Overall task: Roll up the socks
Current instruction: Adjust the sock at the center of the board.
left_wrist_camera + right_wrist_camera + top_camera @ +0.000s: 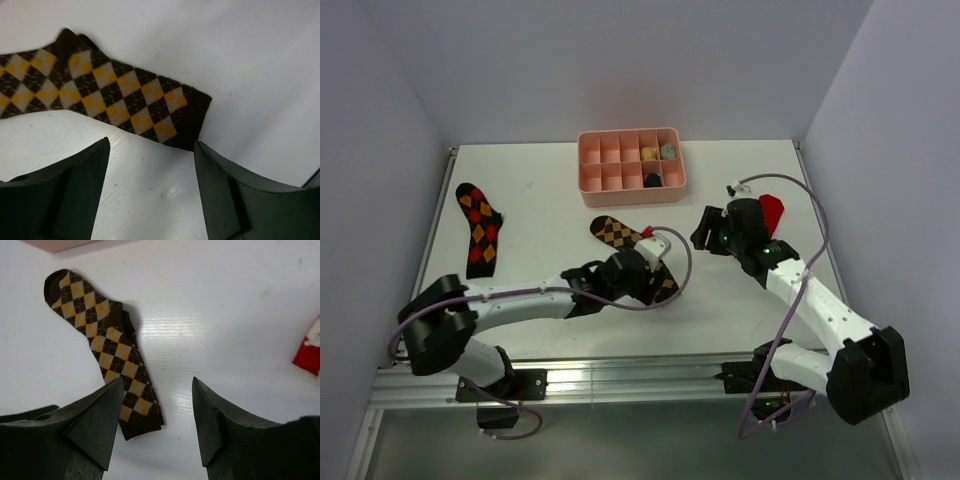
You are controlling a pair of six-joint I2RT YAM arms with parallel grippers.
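Three socks lie flat on the white table. The black sock with tan diamonds [616,233] [100,90] [107,345] is in the middle, its dark cuff end just beyond my left gripper [656,280] [151,144]. That gripper is open over this sock with nothing between its fingers. My right gripper [704,238] [157,381] hovers open to the right of this sock and holds nothing. In the right wrist view its left finger overlaps the sock's cuff. The black sock with red-orange diamonds [478,228] lies at far left. The red sock [773,210] [309,352] sits behind the right wrist.
A pink compartment tray [635,196] stands at the back centre with small items in a few cells. Grey walls close in the table on the left, back and right. A metal rail runs along the near edge by the arm bases.
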